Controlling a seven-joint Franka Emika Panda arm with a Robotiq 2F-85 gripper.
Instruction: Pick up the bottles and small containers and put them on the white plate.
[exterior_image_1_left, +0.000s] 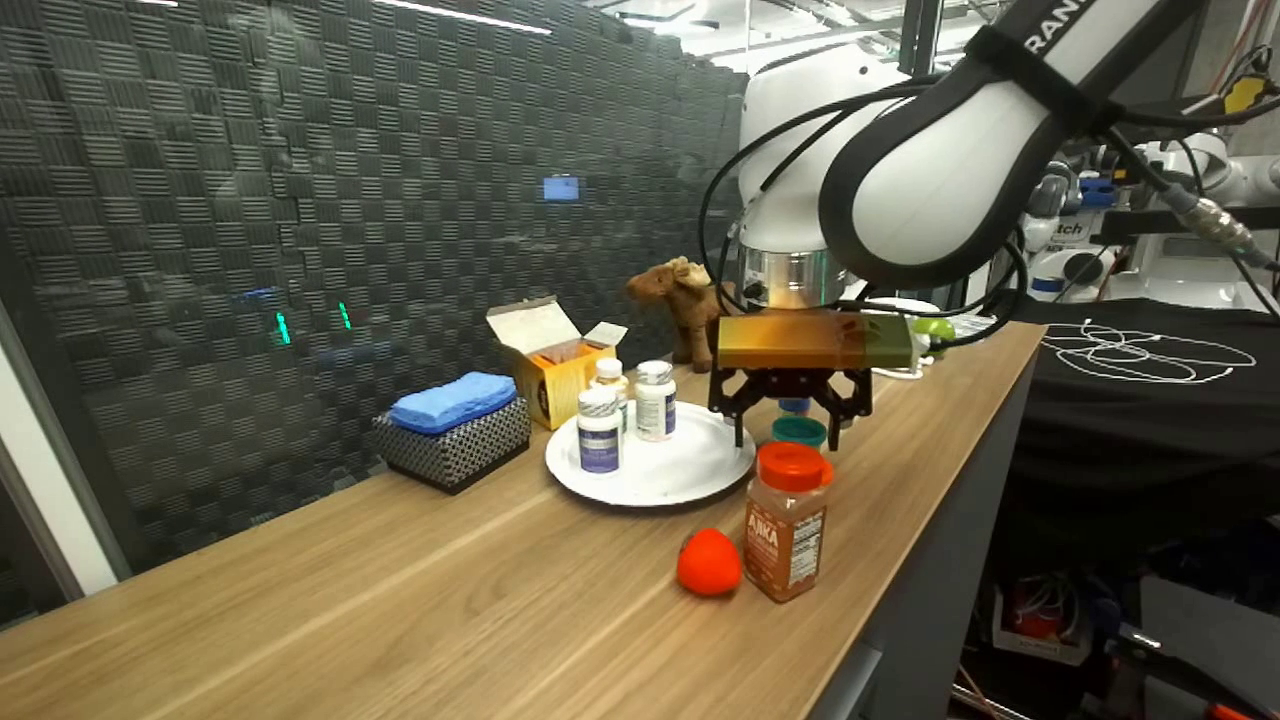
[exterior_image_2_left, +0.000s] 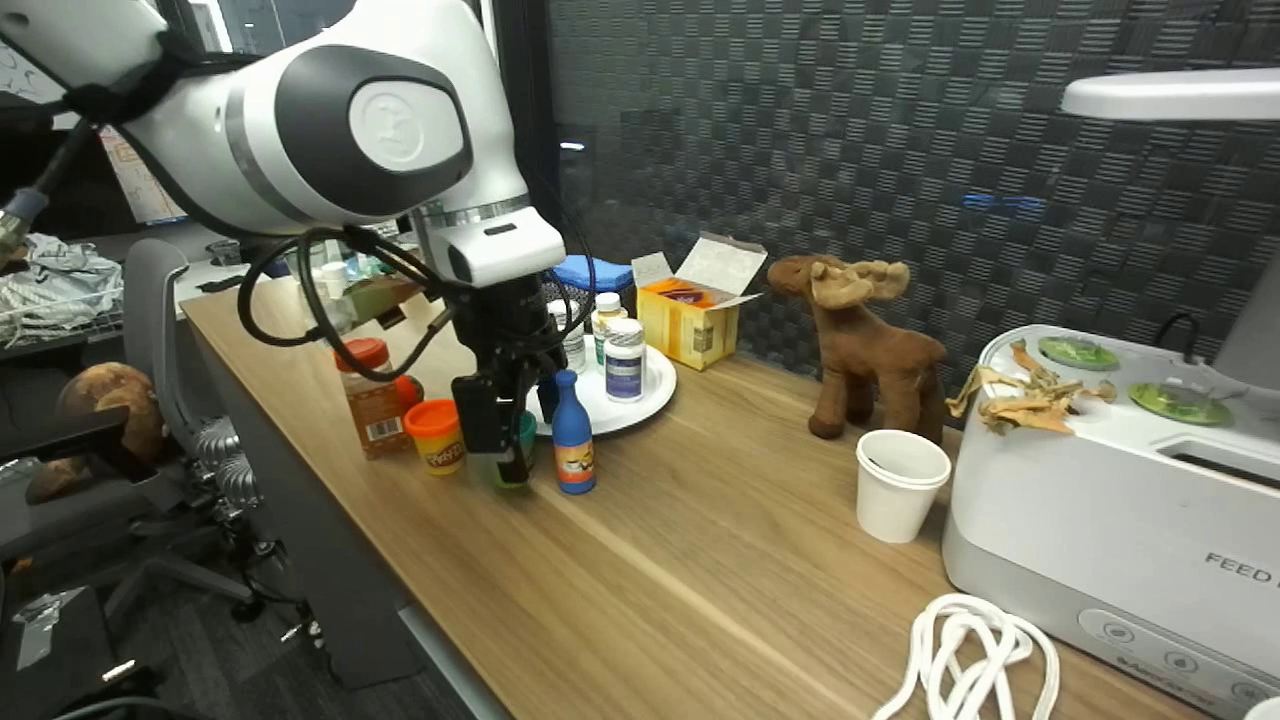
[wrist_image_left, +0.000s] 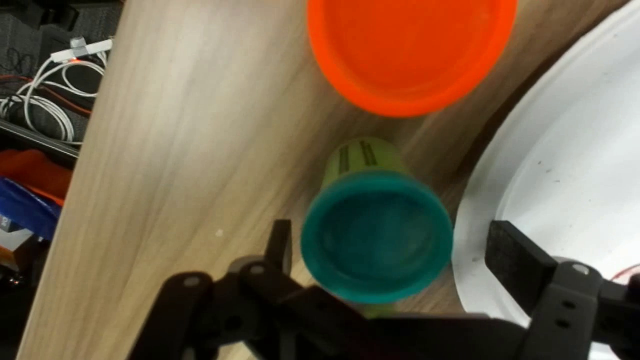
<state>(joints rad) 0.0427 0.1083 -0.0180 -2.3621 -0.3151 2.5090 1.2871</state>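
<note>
My gripper (wrist_image_left: 392, 242) is open above the table, its fingers on either side of a teal-lidded tub (wrist_image_left: 377, 240), apart from the lid. The right finger (wrist_image_left: 517, 260) overhangs the rim of the white plate (wrist_image_left: 480, 240). In an exterior view, the plate carries white pill bottles (exterior_image_1_left: 600, 440), one with a dark label. An orange-lidded tub (exterior_image_2_left: 437, 440) stands between the teal-lidded one and the red-lidded spice jar (exterior_image_1_left: 785, 540). Beside that jar lies a round red piece (exterior_image_1_left: 710, 563). A blue bottle (exterior_image_2_left: 573, 445) stands upright close to the gripper.
Behind the plate are an opened yellow cardboard box (exterior_image_1_left: 555, 385) and a patterned black box (exterior_image_1_left: 455, 440) topped with blue cloth. A plush moose (exterior_image_2_left: 870, 350), white paper cups (exterior_image_2_left: 895, 500), a white cord (exterior_image_2_left: 960, 640) and a white appliance (exterior_image_2_left: 1070, 520) occupy the table's other end.
</note>
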